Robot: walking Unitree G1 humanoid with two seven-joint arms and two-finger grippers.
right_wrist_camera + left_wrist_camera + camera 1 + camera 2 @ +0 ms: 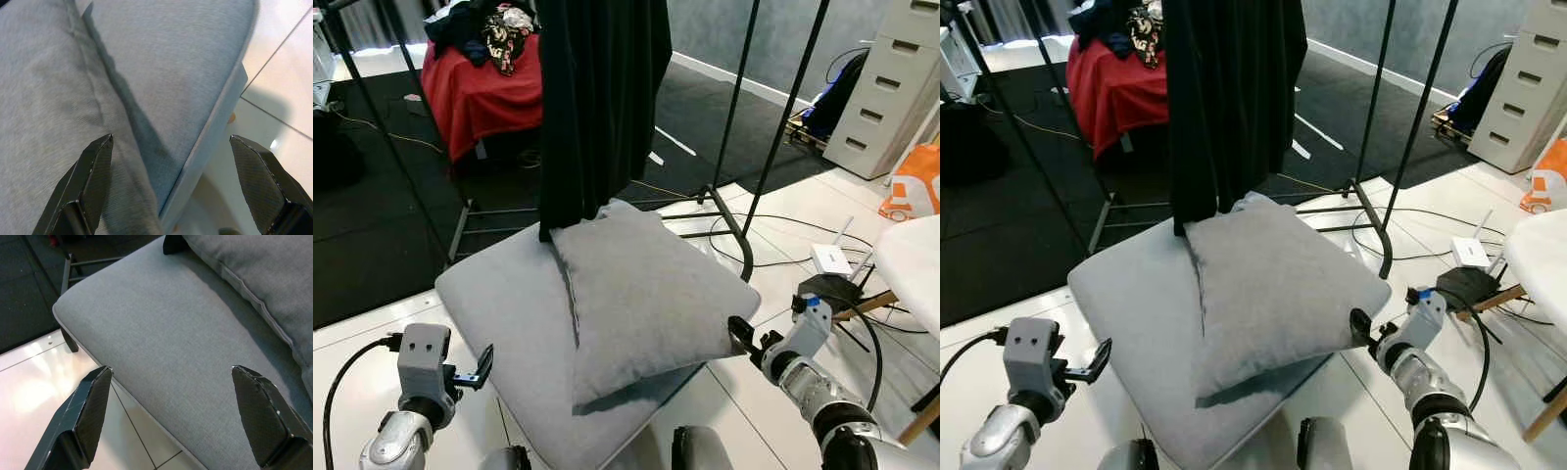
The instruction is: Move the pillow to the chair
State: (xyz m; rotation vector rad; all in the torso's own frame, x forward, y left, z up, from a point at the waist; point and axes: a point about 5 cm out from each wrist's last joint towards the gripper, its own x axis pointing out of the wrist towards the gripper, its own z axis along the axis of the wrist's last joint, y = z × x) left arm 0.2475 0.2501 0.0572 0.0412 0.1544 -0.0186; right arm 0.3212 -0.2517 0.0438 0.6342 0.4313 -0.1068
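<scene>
between your two grippers lies the grey pillow [646,294], resting flat on the grey chair [499,304] seat cushion. your right gripper [741,338] sits at the pillow's near right corner, close to it; contact cannot be confirmed. its fingers [88,181] are spread wide with nothing held, the pillow edge and the seat rim lying between them. your left gripper [480,367] hovers just off the seat's near left edge, fingers [90,411] also spread wide and empty, with the cushion directly ahead. beyond both grippers, a black garment [602,98] hangs from a black rack [744,127], its hem touching the pillow's far edge. well beyond the left gripper stands a red-covered table [480,83].
</scene>
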